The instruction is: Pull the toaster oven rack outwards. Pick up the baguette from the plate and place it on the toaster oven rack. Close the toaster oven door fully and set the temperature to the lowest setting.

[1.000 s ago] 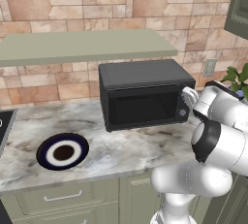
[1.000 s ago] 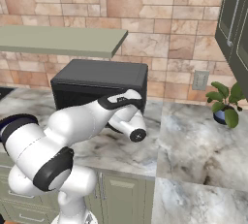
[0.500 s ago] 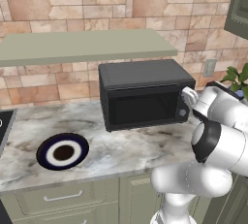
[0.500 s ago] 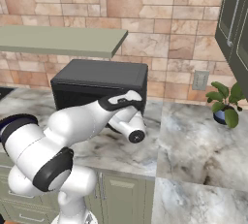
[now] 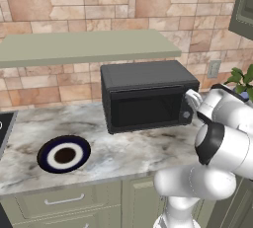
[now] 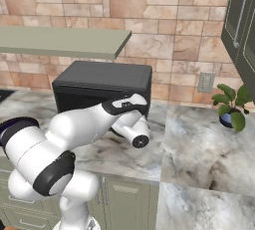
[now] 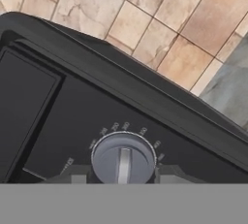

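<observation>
Far off to the left of the pincer, near the counter's front edge, the plate point(image 5: 64, 154) sits with nothing on it; no baguette can be seen anywhere, so it is most likely already inside on the rack, though the dark window hides that. Nearer, just left of the pincer, the toaster oven point(image 5: 147, 94) stands against the wall with the toaster oven door point(image 5: 146, 106) shut flush. Straight ahead of the pincer point(image 7: 124, 178), in the hand view, a round grey knob point(image 7: 124, 158) on the oven's right-hand panel sits between the two finger tips, which flank it on either side; the fingers are part-spread around the knob, but whether they are truly pinching it cannot be told. Judging by this, the rack, bread and door steps look done, and what remains is turning the temperature down to its lowest mark. The surface is a grey-veined marble counter point(image 5: 128, 148) over pale green cabinets, with a tan stone-tile wall behind and a green shelf above the oven. Well to the right of the pincer, a small potted plant point(image 6: 230, 107) stands by a wall outlet.
</observation>
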You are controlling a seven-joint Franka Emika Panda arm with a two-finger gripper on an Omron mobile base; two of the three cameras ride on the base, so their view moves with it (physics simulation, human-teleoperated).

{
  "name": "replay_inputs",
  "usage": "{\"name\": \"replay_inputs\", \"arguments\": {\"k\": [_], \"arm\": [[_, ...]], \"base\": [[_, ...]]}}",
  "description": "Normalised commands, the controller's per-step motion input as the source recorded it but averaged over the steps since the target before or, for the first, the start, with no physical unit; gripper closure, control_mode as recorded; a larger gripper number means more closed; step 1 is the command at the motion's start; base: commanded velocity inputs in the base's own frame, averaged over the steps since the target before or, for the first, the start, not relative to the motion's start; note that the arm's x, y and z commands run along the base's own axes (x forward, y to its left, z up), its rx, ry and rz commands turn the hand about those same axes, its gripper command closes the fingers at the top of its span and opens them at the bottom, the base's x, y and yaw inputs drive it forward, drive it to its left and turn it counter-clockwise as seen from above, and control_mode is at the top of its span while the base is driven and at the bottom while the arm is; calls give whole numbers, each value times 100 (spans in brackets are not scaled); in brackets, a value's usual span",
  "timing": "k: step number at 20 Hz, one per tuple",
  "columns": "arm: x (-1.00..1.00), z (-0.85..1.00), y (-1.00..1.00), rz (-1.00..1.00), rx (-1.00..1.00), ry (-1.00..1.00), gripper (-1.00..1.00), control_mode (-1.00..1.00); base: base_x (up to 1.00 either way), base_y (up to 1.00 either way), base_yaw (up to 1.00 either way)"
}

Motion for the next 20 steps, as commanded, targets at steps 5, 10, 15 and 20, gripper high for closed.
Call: {"name": "replay_inputs", "arguments": {"k": [5,10,15,20], "arm": [[0,-6,-6,14,-9,-8,100,-100],[0,-8,-4,15,-13,-11,100,-100],[0,-7,-1,15,-17,-21,100,-100],[-4,-6,-2,15,-19,-29,100,-100]], "base": [[0,0,0],[0,0,0],[0,0,0],[0,0,0]]}}
